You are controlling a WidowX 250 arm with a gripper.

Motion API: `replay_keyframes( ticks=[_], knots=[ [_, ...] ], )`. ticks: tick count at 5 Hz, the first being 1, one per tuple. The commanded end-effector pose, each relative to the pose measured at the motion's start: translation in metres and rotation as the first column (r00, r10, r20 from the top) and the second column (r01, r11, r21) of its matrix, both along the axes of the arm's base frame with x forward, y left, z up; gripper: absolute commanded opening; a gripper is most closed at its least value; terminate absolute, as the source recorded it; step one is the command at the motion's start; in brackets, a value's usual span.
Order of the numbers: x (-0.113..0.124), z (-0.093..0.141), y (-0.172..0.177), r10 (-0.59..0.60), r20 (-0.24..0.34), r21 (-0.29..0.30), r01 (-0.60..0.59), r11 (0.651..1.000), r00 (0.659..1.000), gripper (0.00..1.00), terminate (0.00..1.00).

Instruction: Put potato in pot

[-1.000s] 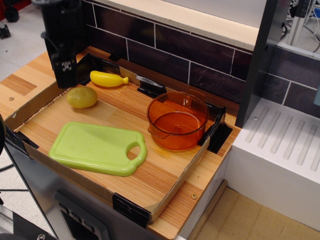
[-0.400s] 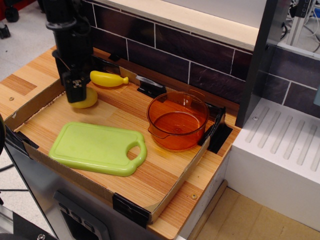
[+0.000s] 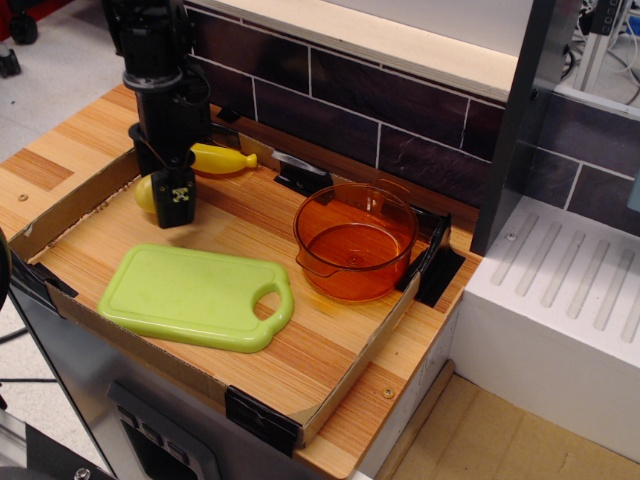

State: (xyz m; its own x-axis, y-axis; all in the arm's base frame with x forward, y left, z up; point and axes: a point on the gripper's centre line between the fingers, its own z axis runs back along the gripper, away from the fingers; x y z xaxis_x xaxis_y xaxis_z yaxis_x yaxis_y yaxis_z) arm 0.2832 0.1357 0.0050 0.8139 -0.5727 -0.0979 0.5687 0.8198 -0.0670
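Note:
The potato (image 3: pixel 145 192) is a dull-yellow rounded toy at the back left of the wooden tray floor; only its left edge shows. My black gripper (image 3: pixel 174 203) has come down right at the potato and its near finger (image 3: pixel 176 200) covers most of it. The frame does not show how the jaws stand or whether they grip. The pot (image 3: pixel 355 240) is a transparent orange round pot with two small side handles. It stands upright and empty at the right side of the tray, well to the right of the gripper.
A bright yellow banana toy (image 3: pixel 222 158) lies just behind the gripper near the back wall. A light green cutting board (image 3: pixel 195 295) lies flat in front. The cardboard tray rim (image 3: pixel 60 215) surrounds them. A dark tiled wall stands behind, and a white drain rack (image 3: pixel 570 290) stands right.
The gripper has moved right and down, from behind and left of the potato to directly over it. The potato, fully visible before, is now mostly covered. Nothing else moved.

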Motion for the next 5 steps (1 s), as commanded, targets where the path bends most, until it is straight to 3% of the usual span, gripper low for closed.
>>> replay_keyframes(
  ticks=[1,3,4,5],
  knots=[
    [0.014,0.021,0.003,-0.004,0.019,0.005,0.004,1.0,1.0,0.0,0.0],
    [0.014,0.092,-0.022,0.069,0.107,-0.036,-0.065,0.997,0.992,0.0,0.0],
    [0.013,0.116,-0.048,0.05,0.107,-0.123,-0.036,0.992,0.993,0.0,0.0],
    [0.024,0.112,-0.081,0.043,0.059,-0.178,-0.032,0.984,0.997,0.0,0.0]
  ],
)
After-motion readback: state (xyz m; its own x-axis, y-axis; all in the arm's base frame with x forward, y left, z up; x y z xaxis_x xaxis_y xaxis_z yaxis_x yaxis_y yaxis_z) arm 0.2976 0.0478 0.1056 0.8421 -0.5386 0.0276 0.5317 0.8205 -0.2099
